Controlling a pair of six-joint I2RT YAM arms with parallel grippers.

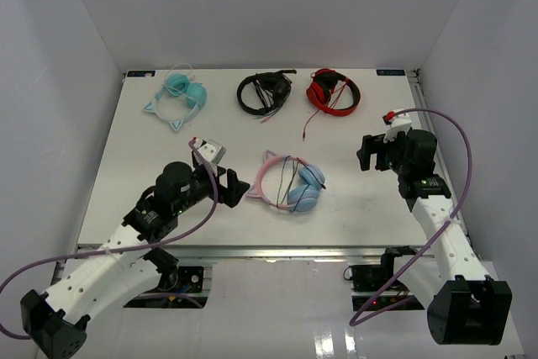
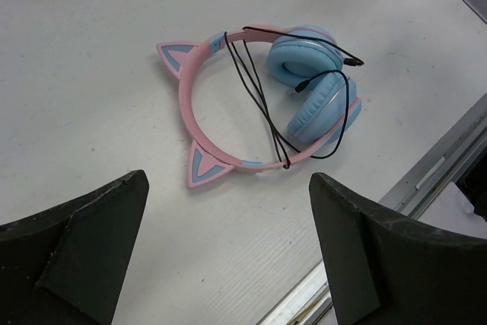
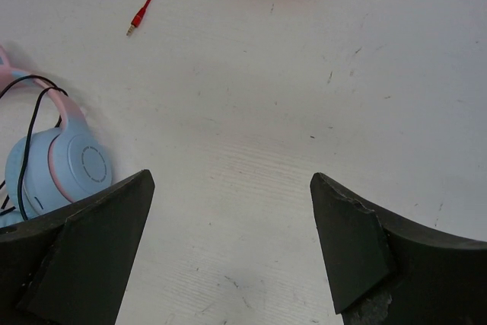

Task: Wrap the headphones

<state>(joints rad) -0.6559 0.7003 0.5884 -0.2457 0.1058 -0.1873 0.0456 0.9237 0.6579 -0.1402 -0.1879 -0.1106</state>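
Note:
The headphones [image 1: 290, 182] lie flat near the table's middle, with a pink cat-ear headband [image 2: 186, 104], light blue ear cups [image 2: 304, 58] and a thin black cable [image 2: 255, 85] looped across band and cups. My left gripper [image 1: 227, 184] hovers just left of them, open, nothing between its fingers [image 2: 91, 241]. My right gripper [image 1: 372, 153] stands open off to their right over bare table, holding nothing. One blue cup [image 3: 65, 169] shows at the left edge of the right wrist view.
At the back lie teal cat-ear headphones [image 1: 178, 96], black headphones [image 1: 263, 92] and red headphones [image 1: 334, 90] with a red cable and plug [image 3: 137, 24]. The table's near metal rail [image 2: 426, 180] runs on the near side of the left gripper.

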